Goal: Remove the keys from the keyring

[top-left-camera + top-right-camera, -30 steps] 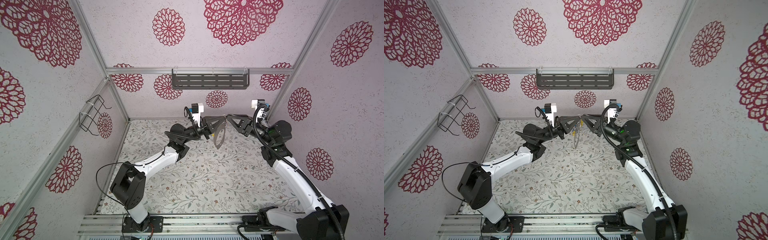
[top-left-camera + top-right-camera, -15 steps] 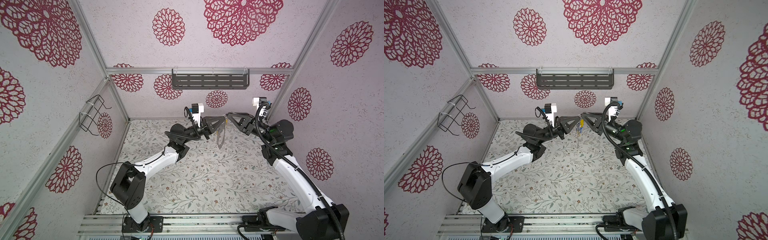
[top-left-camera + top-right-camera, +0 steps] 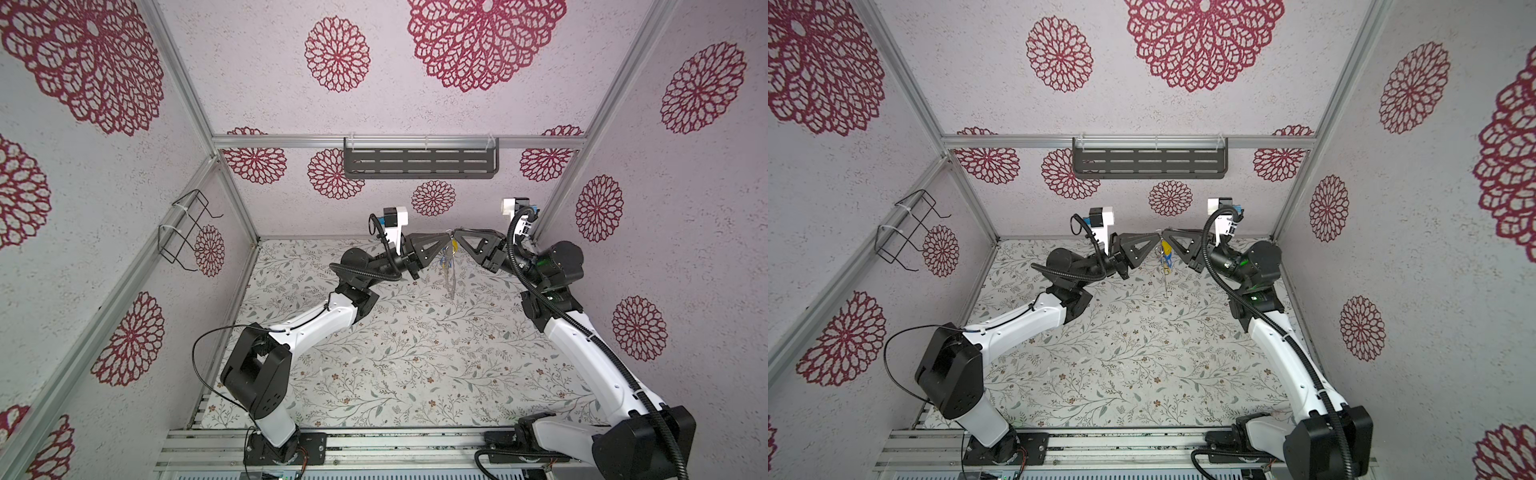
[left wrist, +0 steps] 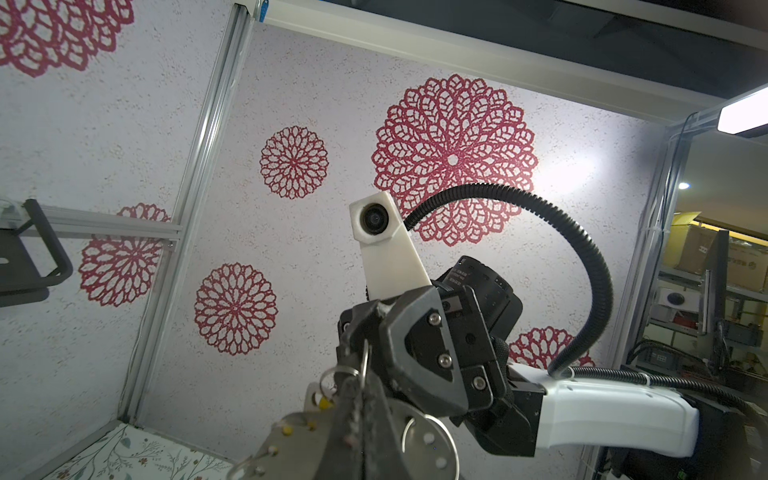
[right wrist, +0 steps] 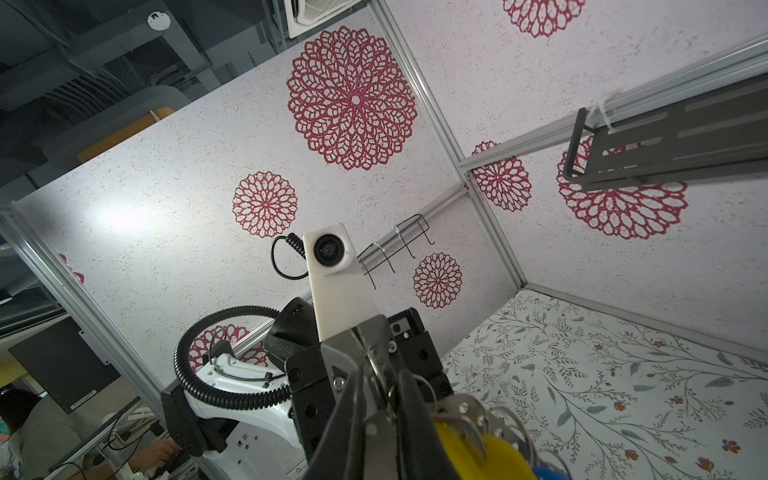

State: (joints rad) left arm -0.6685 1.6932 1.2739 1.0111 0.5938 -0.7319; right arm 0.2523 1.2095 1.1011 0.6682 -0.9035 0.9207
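Left gripper [image 3: 446, 237] clenched on the upper edge of the keyring [image 3: 449, 282], which hangs edge-on above the floral table [image 3: 415, 353] near the back wall; right gripper [image 3: 459, 243], tip to tip with it, closing on a wire loop [image 5: 384, 386] beside the yellow and blue keys [image 3: 1166, 251].

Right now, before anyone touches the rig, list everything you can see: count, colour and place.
keyring: one, grey metal, hanging in the air between the grippers.
keys: yellow and blue, number unclear, bunched at the keyring's top.
shelf: one, dark grey, on the back wall.
wire rack: one, black, on the left wall.
table: one, floral cover, below everything.
left gripper: one, black, clamped on the keyring.
right gripper: one, black, tip at the keys' small rings.
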